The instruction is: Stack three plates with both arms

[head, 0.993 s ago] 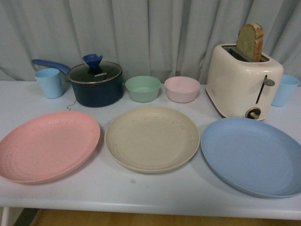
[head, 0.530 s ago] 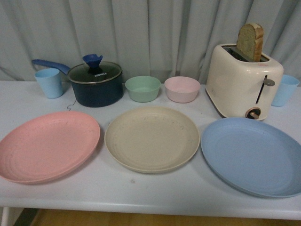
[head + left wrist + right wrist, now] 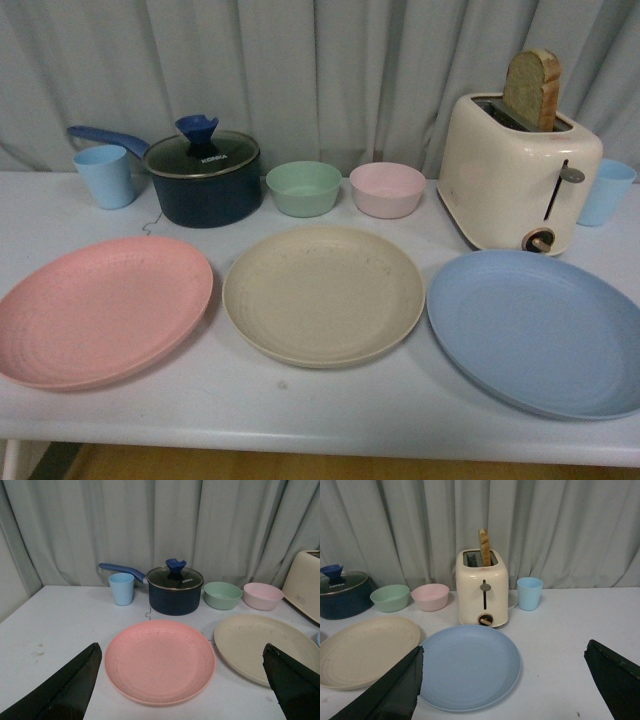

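- Black fingers of the left gripper (image 3: 180,649) are spreading wide, holding nothing, facing the pink plate (image 3: 160,662).
- Right gripper (image 3: 503,647) is gaping likewise, empty, facing the blue plate (image 3: 470,666).
- Beige plate (image 3: 323,295) is lying between them on the table (image 3: 300,415).
- All 3 are sitting unstacked; everything is waiting.

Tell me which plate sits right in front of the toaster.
The blue plate, at the right end of the row, just before the toaster. The beige plate is in the middle, the pink plate at the left.
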Available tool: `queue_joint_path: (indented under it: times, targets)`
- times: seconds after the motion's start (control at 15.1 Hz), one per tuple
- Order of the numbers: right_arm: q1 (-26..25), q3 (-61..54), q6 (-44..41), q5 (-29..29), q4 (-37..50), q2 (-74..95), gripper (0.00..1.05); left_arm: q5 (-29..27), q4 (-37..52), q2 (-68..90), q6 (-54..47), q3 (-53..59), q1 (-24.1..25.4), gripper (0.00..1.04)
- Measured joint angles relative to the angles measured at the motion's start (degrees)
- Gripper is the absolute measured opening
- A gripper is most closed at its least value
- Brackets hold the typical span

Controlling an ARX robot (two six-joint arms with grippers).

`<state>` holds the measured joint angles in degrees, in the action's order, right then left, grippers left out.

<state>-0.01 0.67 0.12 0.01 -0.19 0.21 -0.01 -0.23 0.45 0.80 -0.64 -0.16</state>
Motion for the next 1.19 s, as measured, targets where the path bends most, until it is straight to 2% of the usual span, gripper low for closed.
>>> queue_joint_path:
  times: [1.19]
  targets:
    - [0.0,0.0,0.0,0.0,0.0,0.0,0.98,0.02,0.0,0.0,0.0,0.0,0.0,0.98]
